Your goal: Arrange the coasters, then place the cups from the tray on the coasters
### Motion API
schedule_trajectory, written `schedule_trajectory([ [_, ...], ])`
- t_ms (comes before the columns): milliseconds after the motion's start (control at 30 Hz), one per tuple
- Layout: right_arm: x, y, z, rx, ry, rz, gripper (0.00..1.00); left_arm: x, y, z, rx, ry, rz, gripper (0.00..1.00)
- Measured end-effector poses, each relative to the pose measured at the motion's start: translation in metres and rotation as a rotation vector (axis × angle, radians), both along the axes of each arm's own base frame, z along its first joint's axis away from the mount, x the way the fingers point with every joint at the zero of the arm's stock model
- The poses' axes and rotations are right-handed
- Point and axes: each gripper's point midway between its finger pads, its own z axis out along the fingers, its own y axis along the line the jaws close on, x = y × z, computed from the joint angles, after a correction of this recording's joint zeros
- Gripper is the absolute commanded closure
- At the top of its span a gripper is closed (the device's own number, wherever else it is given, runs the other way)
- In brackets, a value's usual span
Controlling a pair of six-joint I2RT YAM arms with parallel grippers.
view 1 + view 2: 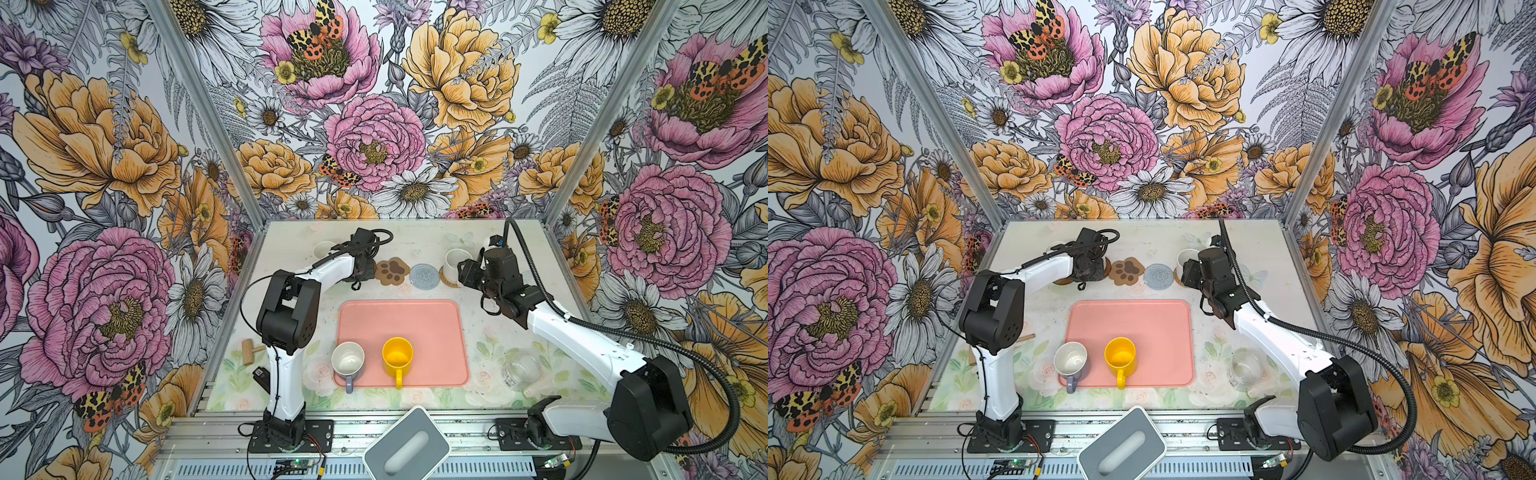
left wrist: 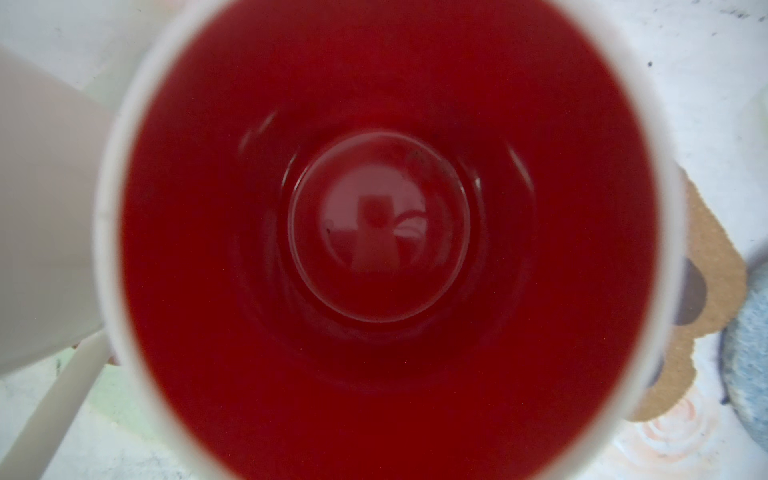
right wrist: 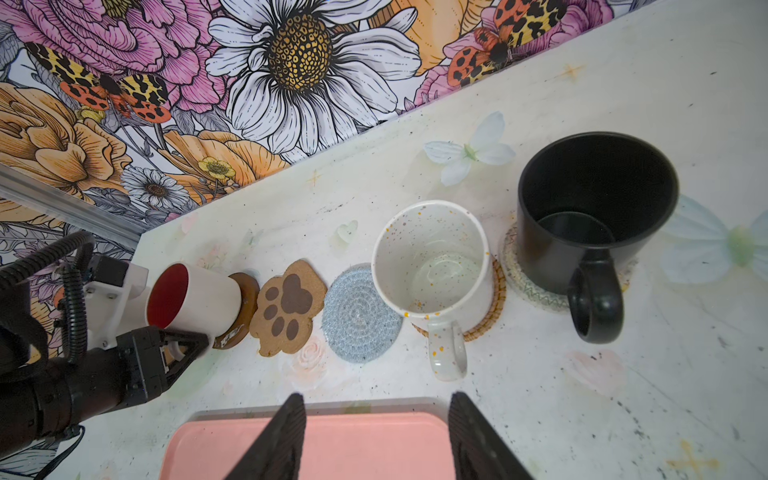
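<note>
My left gripper [image 3: 187, 340] is shut on the white cup with red inside [image 3: 195, 299], which stands on a brown disc coaster [image 3: 245, 303]. The left wrist view looks straight into this cup [image 2: 378, 224]. In a row beside it lie the paw-print coaster [image 1: 392, 270] and the grey-blue coaster [image 1: 424, 275]. Then comes the speckled cup [image 3: 432, 266] on a tan woven coaster [image 3: 496, 299], then the black cup [image 3: 594, 208] on a pale woven coaster [image 3: 536, 291]. My right gripper [image 3: 376, 401] hangs open and empty over the tray's [image 1: 436, 332] far edge. The yellow cup [image 1: 397, 354] and lavender cup [image 1: 348, 359] stand at the tray's near edge.
A plain white cup [image 1: 324, 249] stands at the far left behind the left arm. A clear glass jar [image 1: 521, 371] sits right of the tray under the right arm. A small wooden mallet [image 1: 250, 348] lies at the left edge. A grey box [image 1: 407, 446] sits at the front.
</note>
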Motion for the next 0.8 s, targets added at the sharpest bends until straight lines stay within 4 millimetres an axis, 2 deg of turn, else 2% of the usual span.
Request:
schedule_trajectory([
  [367,0.0002,-0.0005,0.0001,0.000,0.000,-0.001,0.43,0.0000,-0.0035,-0.0002,-0.020,0.003,-0.009,0.81],
  [667,0.0002,-0.0005,0.0001,0.000,0.000,-0.001,0.43,0.0039,-0.0056,0.0020,-0.031,-0.015,-0.011,0.77],
  [800,0.0002,-0.0005,0.0001,0.000,0.000,-0.001,0.43,0.0039,-0.0056,0.0020,-0.031,-0.015,-0.011,0.72],
])
